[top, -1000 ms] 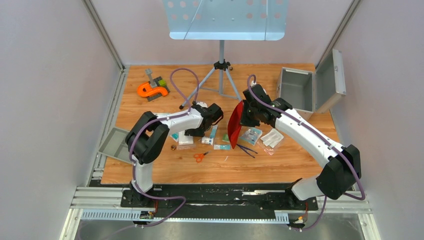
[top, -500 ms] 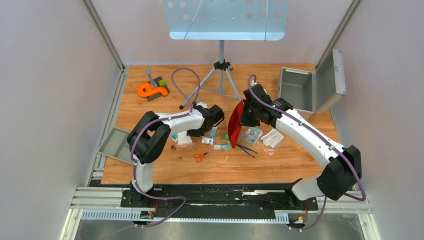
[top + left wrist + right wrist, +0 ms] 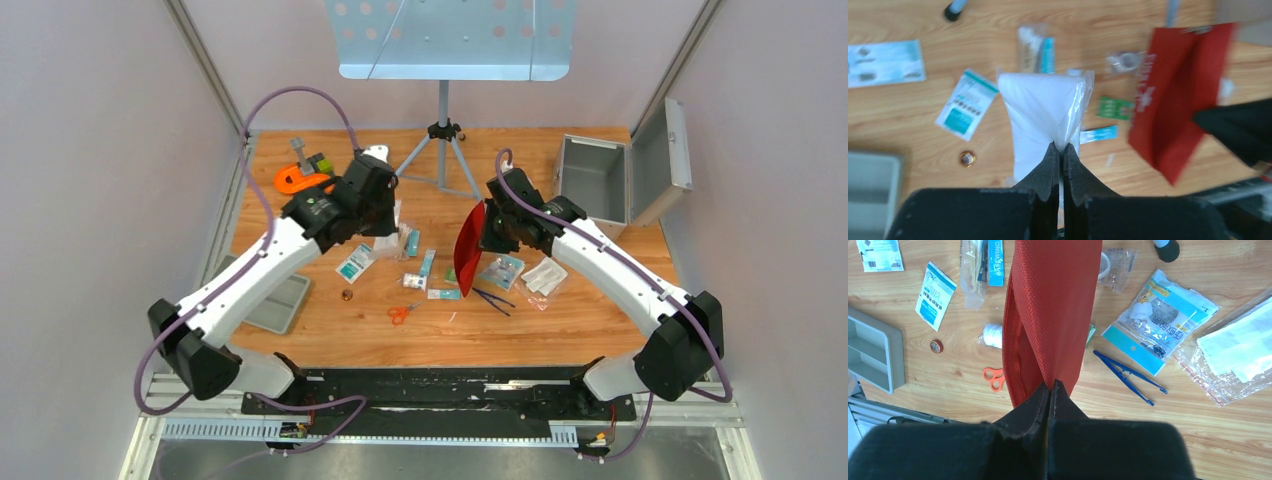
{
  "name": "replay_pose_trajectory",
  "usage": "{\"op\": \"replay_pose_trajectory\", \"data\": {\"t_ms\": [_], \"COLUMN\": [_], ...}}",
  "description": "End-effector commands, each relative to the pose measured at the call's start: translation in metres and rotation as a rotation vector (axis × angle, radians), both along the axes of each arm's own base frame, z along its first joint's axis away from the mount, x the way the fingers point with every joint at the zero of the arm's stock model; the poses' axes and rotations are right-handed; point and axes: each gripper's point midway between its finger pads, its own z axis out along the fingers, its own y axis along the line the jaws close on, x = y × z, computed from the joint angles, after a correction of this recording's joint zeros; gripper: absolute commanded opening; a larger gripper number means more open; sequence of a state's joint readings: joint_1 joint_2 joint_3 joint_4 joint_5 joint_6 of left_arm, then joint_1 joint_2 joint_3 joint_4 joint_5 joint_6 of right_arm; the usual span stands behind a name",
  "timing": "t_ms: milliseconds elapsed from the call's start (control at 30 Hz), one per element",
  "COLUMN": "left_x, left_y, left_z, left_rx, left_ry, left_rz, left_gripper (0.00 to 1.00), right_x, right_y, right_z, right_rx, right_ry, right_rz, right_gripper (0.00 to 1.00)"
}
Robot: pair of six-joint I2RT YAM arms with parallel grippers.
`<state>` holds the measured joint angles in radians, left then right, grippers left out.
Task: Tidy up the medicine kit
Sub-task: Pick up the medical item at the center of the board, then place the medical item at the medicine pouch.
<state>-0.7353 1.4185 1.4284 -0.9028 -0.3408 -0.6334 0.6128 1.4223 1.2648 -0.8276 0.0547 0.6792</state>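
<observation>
A silver-grey metal case stands at the far right with its lid [image 3: 665, 160] swung open. My left gripper [image 3: 1058, 148] is shut on the edge of a white packet in clear plastic [image 3: 1040, 110], which hangs above the table; in the top view the left gripper [image 3: 385, 225] is left of centre. My right gripper [image 3: 1050, 385] is shut on the rim of the medicine kit, a red zip pouch [image 3: 1053, 305], which hangs with its mouth open. The red pouch [image 3: 471, 248] hangs right of the white packet [image 3: 388, 243].
Small packets [image 3: 420, 270], orange scissors [image 3: 399, 313], blue tweezers [image 3: 495, 298] and a clear bag of white sheets [image 3: 545, 275] lie mid-table. A grey tray [image 3: 285, 300] sits at the left edge, partly under my left arm. A tripod stand [image 3: 443, 150] and an orange tool [image 3: 295, 180] are at the back.
My left gripper has shut on the white packet and lifted it off the table as the arm stretched out and back. The right arm and red pouch have not moved.
</observation>
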Motion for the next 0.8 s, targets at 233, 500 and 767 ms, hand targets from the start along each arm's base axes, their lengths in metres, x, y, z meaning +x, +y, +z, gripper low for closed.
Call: {"op": "replay_pose_trajectory", "data": {"t_ms": [233, 500, 767], "left_x": [-0.035, -0.044, -0.039], "left_y": [-0.119, -0.151, -0.146], "left_z": [0.132, 0.115, 0.071], "left_rx": [-0.823, -1.033, -1.002], "left_ry": [-0.005, 0.141, 0.214], "left_rz": [-0.514, -0.610, -0.519], "left_gripper": [0.00, 0.00, 0.00], "right_x": [0.007, 0.006, 0.001], "right_y": [0.025, 0.027, 0.032], "right_z": [0.017, 0.019, 0.024], "right_rx": [0.083, 0.089, 0.128], "right_ry": [-0.053, -0.059, -0.047], "right_rz": [0.041, 0.043, 0.062], "right_gripper": [0.00, 0.00, 0.00]}}
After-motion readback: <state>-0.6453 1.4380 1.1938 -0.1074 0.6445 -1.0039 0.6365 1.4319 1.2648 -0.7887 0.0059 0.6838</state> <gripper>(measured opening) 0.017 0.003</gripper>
